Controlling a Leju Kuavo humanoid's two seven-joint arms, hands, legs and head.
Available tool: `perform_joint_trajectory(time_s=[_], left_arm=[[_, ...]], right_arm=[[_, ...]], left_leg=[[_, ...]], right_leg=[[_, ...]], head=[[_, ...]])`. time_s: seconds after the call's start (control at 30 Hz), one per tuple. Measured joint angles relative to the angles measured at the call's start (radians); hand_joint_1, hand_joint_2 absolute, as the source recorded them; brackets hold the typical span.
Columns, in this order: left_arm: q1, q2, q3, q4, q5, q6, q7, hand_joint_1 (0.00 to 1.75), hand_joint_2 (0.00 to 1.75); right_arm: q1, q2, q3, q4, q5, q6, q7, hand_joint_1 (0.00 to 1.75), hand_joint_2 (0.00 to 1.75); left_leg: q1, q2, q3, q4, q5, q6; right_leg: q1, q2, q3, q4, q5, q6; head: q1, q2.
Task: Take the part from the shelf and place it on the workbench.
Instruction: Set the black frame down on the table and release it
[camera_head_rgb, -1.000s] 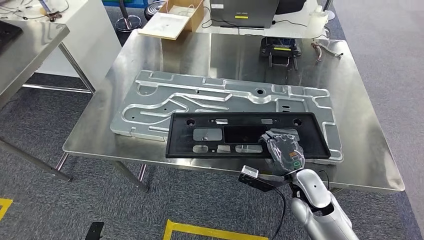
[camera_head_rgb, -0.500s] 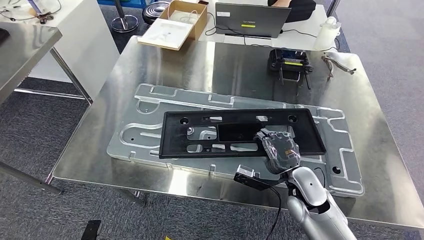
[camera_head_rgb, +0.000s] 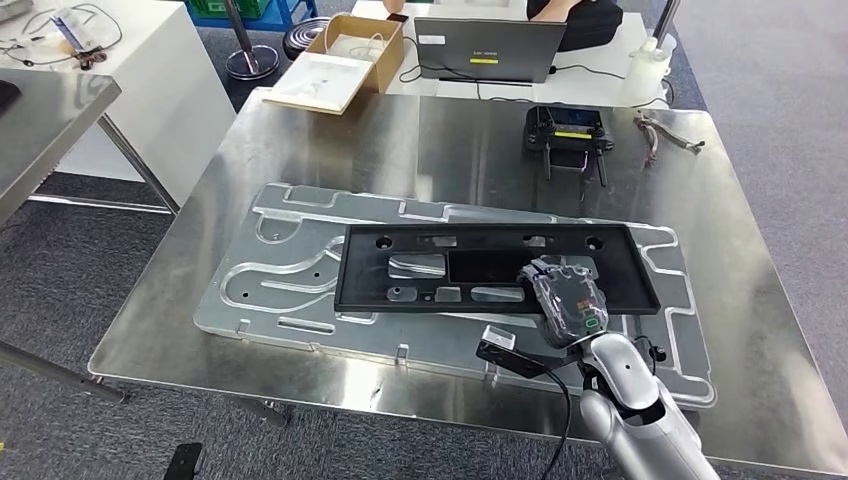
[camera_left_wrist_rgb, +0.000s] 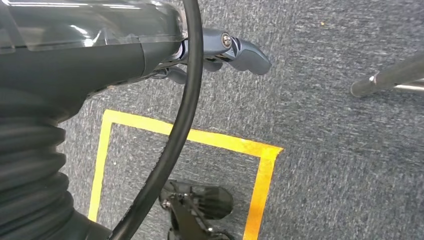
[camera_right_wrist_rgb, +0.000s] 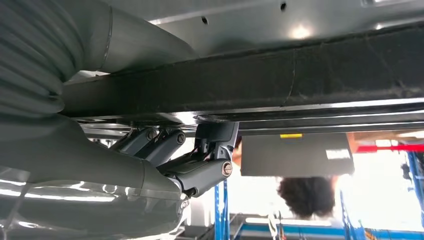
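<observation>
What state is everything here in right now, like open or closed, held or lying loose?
Black panel: held by the right robot hand over the metal plate; whether it rests on it can't be told.
Right robot hand: gripping the panel's near edge.
Left robot hand: hanging over the floor, holding nothing.
Metal plate: lying flat on the table.
Laptop: open.
Cardboard box: open.

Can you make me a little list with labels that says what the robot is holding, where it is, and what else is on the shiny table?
Held thing: black part, a long flat frame with holes
Who holds it: right robot hand, gripping its near edge
Where it is: over the silver plate on the workbench
Set down yet: cannot tell
Left robot hand: hanging over the grey floor, holding nothing; open
Also on the workbench: black controller
Behind the workbench: laptop, cardboard box
</observation>
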Motion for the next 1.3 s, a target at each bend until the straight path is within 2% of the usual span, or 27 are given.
perform_joint_trajectory(time_s=[0.03, 0.07, 0.1, 0.13, 0.2, 0.27, 0.33, 0.37, 0.43, 0.47, 0.5, 0.53, 0.6, 0.63, 0.67, 0.77, 0.83, 0.87, 0.93, 0.97, 1.0, 1.03, 1.1, 1.13, 1.17, 1.2, 1.3], left_arm=[[0.000, 0.000, 0.000, 0.000, 0.000, 0.000, 0.000, 0.00, 1.75], [0.000, 0.001, 0.000, 0.000, 0.000, 0.000, 0.000, 0.00, 1.75], [-0.001, 0.001, 0.000, 0.000, 0.000, 0.000, 0.001, 0.00, 1.31], [-0.002, 0.002, 0.000, 0.000, -0.001, 0.000, 0.002, 0.00, 0.87], [-0.003, 0.003, 0.000, 0.000, -0.001, -0.001, 0.003, 0.00, 0.00], [-0.001, 0.003, 0.000, 0.000, 0.001, -0.004, 0.003, 0.00, 0.00], [-0.002, 0.003, 0.000, 0.000, 0.003, -0.006, 0.003, 0.00, 0.00], [-0.002, 0.003, 0.000, 0.000, 0.004, -0.007, 0.003, 0.00, 0.00], [-0.001, 0.003, 0.000, 0.000, 0.006, -0.010, 0.005, 0.00, 0.00], [0.000, 0.003, 0.000, 0.000, 0.007, -0.011, 0.007, 0.00, 0.00], [0.001, 0.003, 0.000, 0.000, 0.008, -0.012, 0.009, 0.00, 0.00], [0.001, 0.003, 0.000, 0.000, 0.008, -0.012, 0.010, 0.00, 0.00], [0.001, 0.003, 0.000, 0.000, 0.008, -0.012, 0.012, 0.00, 0.00], [0.001, 0.002, 0.000, 0.000, 0.008, -0.013, 0.012, 0.00, 0.00], [0.001, 0.002, 0.000, 0.000, 0.008, -0.014, 0.012, 0.00, 0.00], [0.001, 0.002, 0.000, 0.000, 0.009, -0.018, 0.013, 0.00, 0.00], [0.001, 0.002, 0.000, 0.000, 0.009, -0.018, 0.013, 0.00, 0.00], [0.001, 0.002, 0.000, 0.000, 0.009, -0.018, 0.013, 0.00, 0.00], [0.002, 0.003, 0.000, 0.000, 0.009, -0.018, 0.013, 0.00, 0.00], [0.003, 0.003, 0.000, 0.000, 0.010, -0.018, 0.013, 0.00, 0.00], [0.005, 0.003, 0.000, 0.000, 0.010, -0.018, 0.013, 0.00, 0.00], [0.006, 0.003, 0.000, 0.000, 0.010, -0.018, 0.013, 0.00, 0.00], [0.005, 0.003, 0.000, 0.000, 0.010, -0.018, 0.013, 0.00, 0.00], [0.004, 0.003, 0.000, 0.000, 0.010, -0.018, 0.013, 0.00, 0.00], [0.003, 0.003, 0.000, 0.000, 0.011, -0.018, 0.013, 0.00, 0.00], [0.004, 0.003, 0.000, 0.000, 0.011, -0.018, 0.013, 0.00, 0.00], [0.005, 0.002, 0.001, 0.000, 0.012, -0.023, 0.010, 0.00, 0.00]], right_arm=[[0.001, 0.000, -0.002, 0.007, -0.002, 0.000, 0.000, 0.44, 0.44], [0.002, 0.000, -0.003, 0.012, -0.004, 0.000, -0.001, 0.00, 0.00], [0.003, 0.000, -0.005, 0.017, -0.005, 0.000, -0.001, 0.00, 0.00], [0.004, 0.000, -0.006, 0.022, -0.006, -0.001, -0.002, 0.00, 0.00], [0.005, 0.000, -0.009, 0.030, -0.008, -0.001, -0.003, 0.00, 0.00], [0.006, 0.000, -0.014, 0.035, -0.009, -0.001, -0.004, 0.00, 0.00], [0.006, 0.000, -0.018, 0.038, -0.010, -0.002, -0.007, 0.00, 0.00], [0.007, 0.000, -0.020, 0.039, -0.011, -0.002, -0.009, 0.00, 0.00], [0.011, 0.000, -0.023, 0.044, -0.012, -0.002, -0.010, 0.00, 0.00], [0.015, 0.000, -0.023, 0.048, -0.013, -0.003, -0.011, 0.00, 0.00], [0.019, 0.000, -0.023, 0.051, -0.013, -0.003, -0.011, 0.00, 0.00], [0.021, 0.000, -0.024, 0.053, -0.013, -0.003, -0.012, 0.00, 0.00], [0.021, 0.000, -0.026, 0.055, -0.013, -0.003, -0.012, 0.00, 0.00], [0.020, 0.000, -0.027, 0.055, -0.013, -0.003, -0.012, 0.00, 0.00], [0.019, 0.000, -0.028, 0.056, -0.014, -0.003, -0.013, 0.00, 0.00], [0.020, 0.001, -0.029, 0.058, -0.015, -0.003, -0.014, 0.00, 0.00], [0.019, 0.002, -0.029, 0.059, -0.016, -0.003, -0.015, 0.00, 0.00], [0.019, 0.002, -0.029, 0.059, -0.016, -0.004, -0.015, 0.00, 0.00], [0.019, 0.003, -0.029, 0.060, -0.016, -0.004, -0.017, 0.00, 0.00], [0.020, 0.004, -0.029, 0.062, -0.016, -0.004, -0.017, 0.00, 0.00], [0.020, 0.004, -0.029, 0.063, -0.016, -0.004, -0.017, 0.00, 0.00], [0.020, 0.004, -0.029, 0.063, -0.016, -0.004, -0.017, 0.00, 0.00], [0.020, 0.006, -0.029, 0.064, -0.017, -0.004, -0.018, 0.00, 0.00], [0.020, 0.007, -0.029, 0.064, -0.017, -0.004, -0.019, 0.00, 0.00], [0.021, 0.008, -0.029, 0.064, -0.018, -0.005, -0.019, 0.00, 0.00], [0.021, 0.008, -0.029, 0.064, -0.018, -0.006, -0.020, 0.00, 0.00], [0.027, 0.011, -0.030, 0.064, -0.021, -0.013, -0.023, 0.00, 0.00]], left_leg=[[0.000, 0.000, 0.014, -0.042, 0.033, 0.002], [0.000, 0.000, 0.043, -0.109, 0.073, 0.007], [-0.002, 0.000, 0.073, -0.176, 0.102, 0.011], [-0.003, 0.000, 0.097, -0.230, 0.118, 0.015], [-0.008, 0.000, 0.114, -0.270, 0.117, 0.021], [-0.005, 0.001, 0.116, -0.279, 0.119, 0.029], [0.000, 0.002, 0.122, -0.290, 0.124, 0.040], [0.002, 0.002, 0.124, -0.293, 0.126, 0.045], [0.000, 0.002, 0.124, -0.294, 0.126, 0.050], [-0.001, 0.002, 0.124, -0.293, 0.125, 0.051], [-0.001, 0.002, 0.124, -0.292, 0.124, 0.051], [-0.001, 0.001, 0.124, -0.290, 0.123, 0.050], [-0.002, 0.000, 0.125, -0.284, 0.118, 0.046], [-0.004, -0.001, 0.124, -0.280, 0.115, 0.042], [-0.006, -0.001, 0.123, -0.277, 0.113, 0.037], [-0.007, 0.000, 0.122, -0.275, 0.109, 0.024], [-0.004, 0.001, 0.110, -0.244, 0.085, 0.012], [-0.002, 0.001, 0.091, -0.200, 0.058, 0.006], [0.000, 0.002, 0.033, -0.069, -0.006, -0.002], [0.002, 0.002, 0.007, -0.014, -0.024, -0.005], [0.003, 0.002, -0.006, 0.010, -0.023, -0.007], [0.005, 0.002, 0.001, -0.006, -0.003, -0.007], [0.006, 0.003, 0.064, -0.137, 0.067, -0.003], [0.004, 0.003, 0.097, -0.205, 0.091, 0.000], [0.002, 0.002, 0.119, -0.250, 0.103, 0.005], [0.000, 0.002, 0.128, -0.270, 0.103, 0.009], [0.001, 0.001, 0.133, -0.282, 0.108, 0.027]], right_leg=[[0.000, 0.000, 0.003, 0.000, -0.002, 0.001], [0.000, 0.001, 0.007, 0.000, -0.004, 0.002], [0.002, 0.002, 0.009, 0.001, -0.006, 0.005], [0.003, 0.002, 0.010, 0.001, -0.008, 0.009], [0.006, 0.003, 0.007, 0.001, -0.008, 0.019], [0.006, 0.003, 0.007, -0.002, -0.008, 0.030], [0.006, 0.002, -0.006, 0.031, -0.032, 0.039], [0.005, 0.002, -0.028, 0.077, -0.059, 0.042], [0.005, 0.002, -0.095, 0.207, -0.117, 0.047], [0.005, 0.002, -0.123, 0.255, -0.128, 0.049], [0.005, 0.001, -0.135, 0.270, -0.121, 0.050], [0.005, 0.001, -0.128, 0.246, -0.094, 0.049], [0.006, 0.001, -0.071, 0.118, -0.022, 0.043], [0.007, 0.002, -0.045, 0.059, 0.002, 0.038], [0.009, 0.002, -0.029, 0.021, 0.013, 0.033], [0.011, 0.002, -0.022, 0.003, 0.016, 0.018], [0.008, 0.001, -0.018, -0.004, 0.019, 0.005], [0.006, 0.000, -0.016, -0.006, 0.020, 0.000], [0.006, -0.002, -0.016, -0.006, 0.019, -0.004], [0.006, -0.002, -0.016, -0.005, 0.019, -0.005], [0.006, -0.002, -0.016, -0.004, 0.018, -0.005], [0.006, -0.001, -0.015, -0.003, 0.017, -0.004], [0.005, 0.000, -0.010, -0.001, 0.013, 0.000], [0.007, 0.000, -0.009, 0.000, 0.010, 0.004], [0.008, 0.001, -0.009, 0.001, 0.009, 0.009], [0.010, 0.001, -0.009, 0.000, 0.009, 0.013], [0.010, 0.001, -0.008, 0.000, 0.007, 0.030]], head=[[0.000, 0.000], [0.000, 0.000], [0.000, 0.000], [0.000, 0.000], [0.000, 0.000], [0.000, 0.000], [0.000, 0.000], [0.000, 0.000], [0.000, 0.000], [0.000, 0.000], [0.000, 0.000], [0.000, 0.000], [0.000, 0.000], [0.000, 0.000], [0.000, 0.000], [0.000, 0.000], [0.000, 0.000], [0.000, 0.000], [0.000, 0.000], [0.000, 0.000], [0.000, 0.000], [0.000, 0.000], [0.000, 0.000], [0.000, 0.000], [0.000, 0.000], [0.000, 0.000], [0.000, 0.000]])
